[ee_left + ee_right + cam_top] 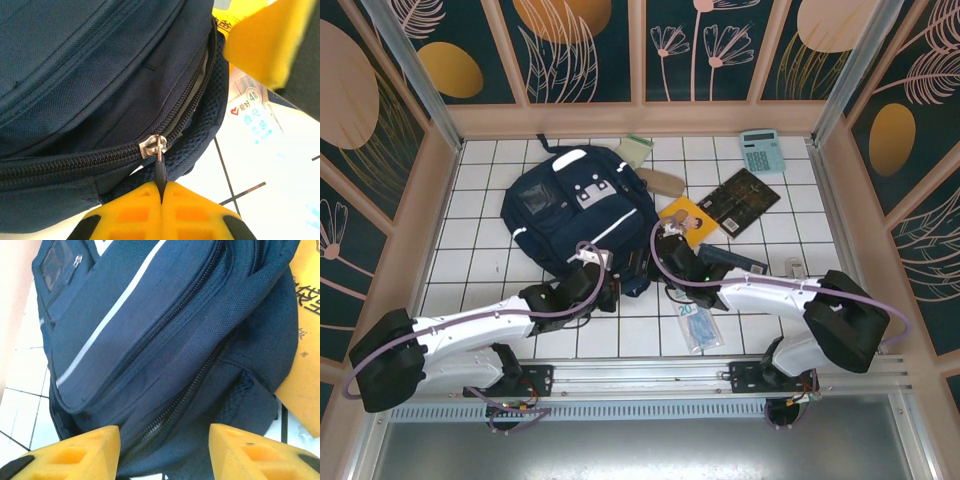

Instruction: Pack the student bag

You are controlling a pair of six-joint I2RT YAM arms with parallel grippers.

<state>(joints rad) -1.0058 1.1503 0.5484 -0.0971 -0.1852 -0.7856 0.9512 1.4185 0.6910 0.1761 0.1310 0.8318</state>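
The student bag point(575, 210) lies flat on the white tiled table point(490, 270), left of the middle, its top with the grey patches at the far side and its bottom toward the arms. A white stripe runs slantwise across its front.

At the bag's near edge the left gripper point(161, 192) has its yellow fingers pressed together, pinching the black zipper pull point(160, 170) that hangs from the silver slider point(152, 146). Left of the slider the zip teeth are closed. Right of it the zip gapes in a narrow slit along the bag's curved edge. What is inside the bag cannot be told.

The right gripper point(165, 450) hovers over the bag's near right corner, its fingers spread well apart with nothing between them. The bag's fabric and zip lie beneath them.

A yellow book point(688, 220) lies against the bag's right side, touching it, and the right arm crosses over its near corner. Right of the bag, past the book, lies a black booklet point(740, 200), and a pale green calculator point(761, 150) sits beyond that by the far wall. A tan pouch point(663, 182) rests just beside the bag's upper right, with a green-and-white item point(637, 150) above it. Near the bag's lower right, toward the arms, lies a clear packet with blue print point(699, 327).
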